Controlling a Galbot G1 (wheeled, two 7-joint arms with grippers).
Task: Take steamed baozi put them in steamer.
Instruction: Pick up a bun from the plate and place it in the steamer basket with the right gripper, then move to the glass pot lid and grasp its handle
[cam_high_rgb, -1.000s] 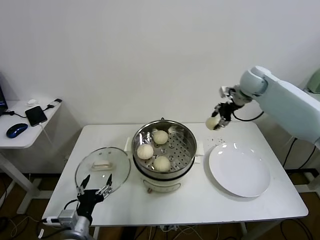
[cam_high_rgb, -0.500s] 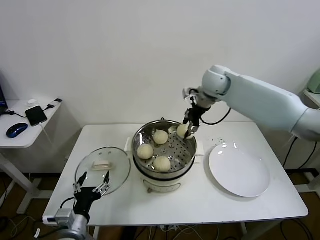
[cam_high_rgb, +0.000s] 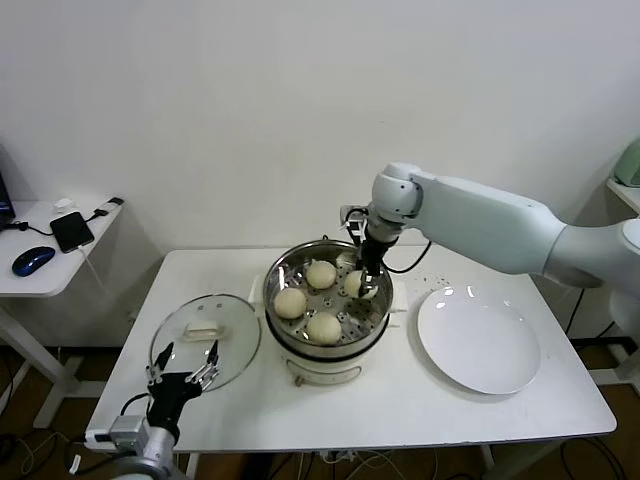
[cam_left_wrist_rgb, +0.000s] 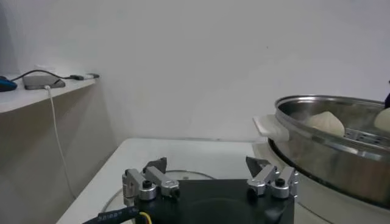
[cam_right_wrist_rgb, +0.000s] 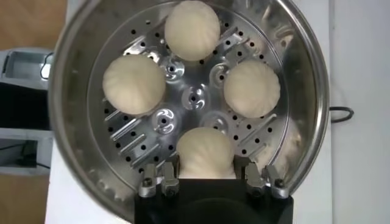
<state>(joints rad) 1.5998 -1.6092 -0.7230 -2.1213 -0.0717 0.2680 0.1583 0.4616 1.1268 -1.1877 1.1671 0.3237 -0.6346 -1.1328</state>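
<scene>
The steamer (cam_right_wrist_rgb: 308, 91) is shiny, mirror-bright metal with a perforated metal tray, on a glossy white plastic base. The baozi (cam_right_wrist_rgb: 133, 84) look matt, smooth and doughy. The lid (cam_high_rgb: 205, 341) is clear glass; the plate (cam_high_rgb: 480, 345) glossy white; the table (cam_high_rgb: 400, 410) smooth matt white.

Glass lid (cam_high_rgb: 205, 338) and white plate (cam_high_rgb: 480, 340) on white table (cam_high_rgb: 400, 400).

No text, label, brand, number or sign can be read in any of the views, except some partly legible print on the black cable in the left wrist view.
</scene>
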